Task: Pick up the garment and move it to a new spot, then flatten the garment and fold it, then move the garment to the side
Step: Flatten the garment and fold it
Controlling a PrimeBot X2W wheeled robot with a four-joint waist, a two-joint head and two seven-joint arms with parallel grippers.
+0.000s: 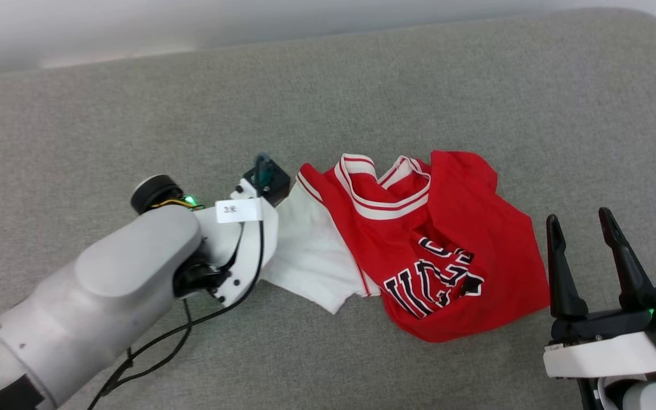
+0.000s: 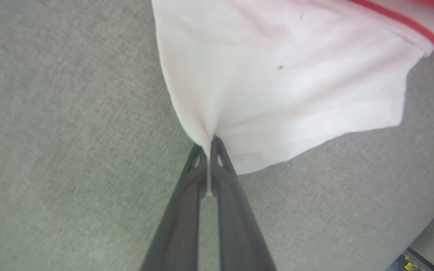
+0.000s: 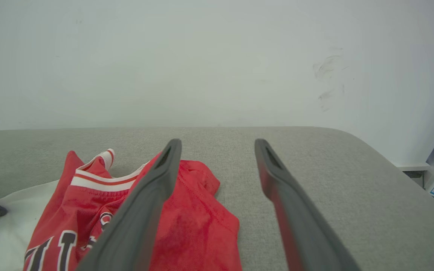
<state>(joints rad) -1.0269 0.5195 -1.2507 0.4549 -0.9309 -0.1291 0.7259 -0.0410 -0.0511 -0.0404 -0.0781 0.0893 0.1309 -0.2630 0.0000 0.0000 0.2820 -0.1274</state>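
One garment (image 1: 419, 250), a red jersey T-shirt, lies crumpled on the grey cushion (image 1: 362, 85), right of centre. Its striped collar (image 1: 385, 193) is toward the far edge and its black-and-white lettering (image 1: 430, 279) is creased. One white sleeve (image 1: 311, 256) is spread toward my left. My left gripper (image 2: 208, 145) is clamped on that sleeve's edge, with fabric pinched between its two fingers. My right gripper (image 1: 578, 216) hovers with its fingers spread, empty, just beside the garment's right edge and not touching it.
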